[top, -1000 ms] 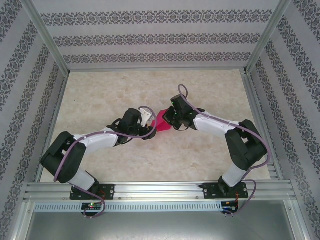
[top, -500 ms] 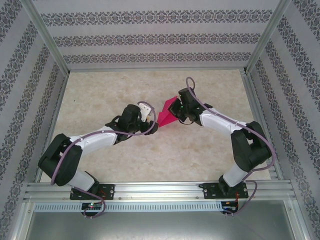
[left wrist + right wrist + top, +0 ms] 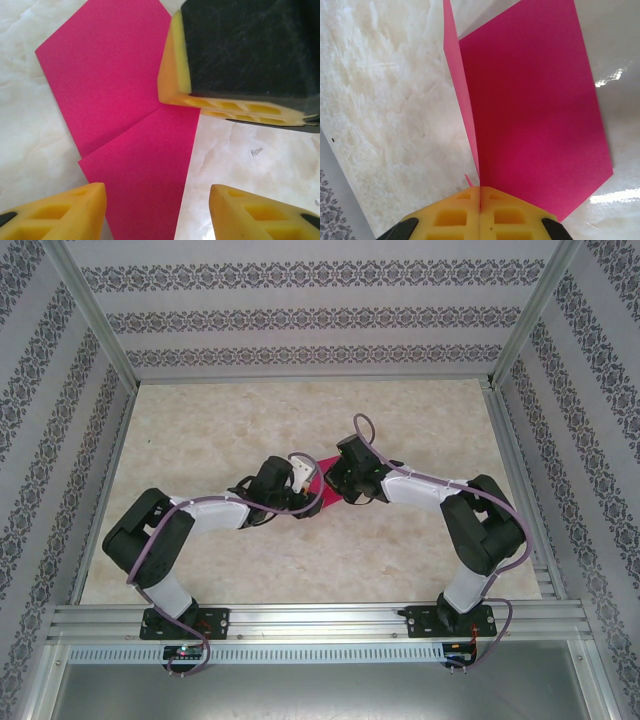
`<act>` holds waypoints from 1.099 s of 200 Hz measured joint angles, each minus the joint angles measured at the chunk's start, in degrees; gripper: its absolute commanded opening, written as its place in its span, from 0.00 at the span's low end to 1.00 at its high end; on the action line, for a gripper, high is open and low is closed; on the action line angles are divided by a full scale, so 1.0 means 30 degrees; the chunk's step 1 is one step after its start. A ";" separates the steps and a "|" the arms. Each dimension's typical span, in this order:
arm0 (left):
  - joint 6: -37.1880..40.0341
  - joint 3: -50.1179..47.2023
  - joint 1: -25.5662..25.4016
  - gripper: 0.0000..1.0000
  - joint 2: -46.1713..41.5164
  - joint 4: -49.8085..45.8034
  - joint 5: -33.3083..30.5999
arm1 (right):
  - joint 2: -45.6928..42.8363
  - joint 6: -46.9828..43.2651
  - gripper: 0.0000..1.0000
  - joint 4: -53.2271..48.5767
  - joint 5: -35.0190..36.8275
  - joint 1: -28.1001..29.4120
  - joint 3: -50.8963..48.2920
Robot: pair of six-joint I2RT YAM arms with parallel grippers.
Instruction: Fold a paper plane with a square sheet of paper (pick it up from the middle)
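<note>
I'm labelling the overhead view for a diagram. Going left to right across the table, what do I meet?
left arm → pink paper → right arm

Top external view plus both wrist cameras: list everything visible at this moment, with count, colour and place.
sheet of paper: one, magenta-pink, creased, mid-table between the two hands; one flap stands up in the right wrist view.
table: one, cream marbled, floor of the cell.
wall panels: three, white with grey patterned stripes; left, back and right.
metal rail: one, silver, near edge, bearing both arm bases.
arms: two, black and white, reaching inward from the near edge.
left hand: one, yellow fingers, open, straddling the paper.
right hand: one, yellow fingers, shut on the paper's edge.
</note>
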 measured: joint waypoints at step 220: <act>0.0976 -0.1290 -0.0364 0.09 0.0882 0.2514 -0.1537 | -0.1953 -0.0831 0.59 0.0415 -0.1042 -0.1224 -0.1581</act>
